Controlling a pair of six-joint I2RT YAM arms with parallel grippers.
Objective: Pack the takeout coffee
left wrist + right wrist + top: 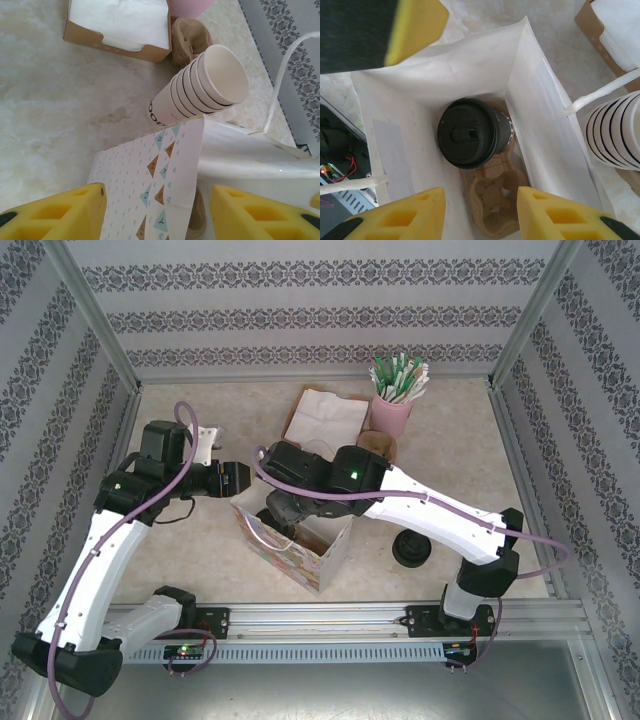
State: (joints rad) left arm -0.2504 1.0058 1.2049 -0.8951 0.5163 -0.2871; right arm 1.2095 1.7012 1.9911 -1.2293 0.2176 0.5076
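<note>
While coffee [470, 132] stands inside bag [540, 115] | left jaws apart at rim | right jaws apart, empty

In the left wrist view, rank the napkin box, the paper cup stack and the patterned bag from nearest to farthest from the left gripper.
1. Patterned bag, its wall between the fingers of the left gripper.
2. Paper cup stack, just beyond the bag, centre right.
3. Napkin box, farthest, upper left.

Bright, soft light. Pale shadows. The white napkins [120, 20] glare a bit; the paper bag [470, 65] is darker inside.
</note>
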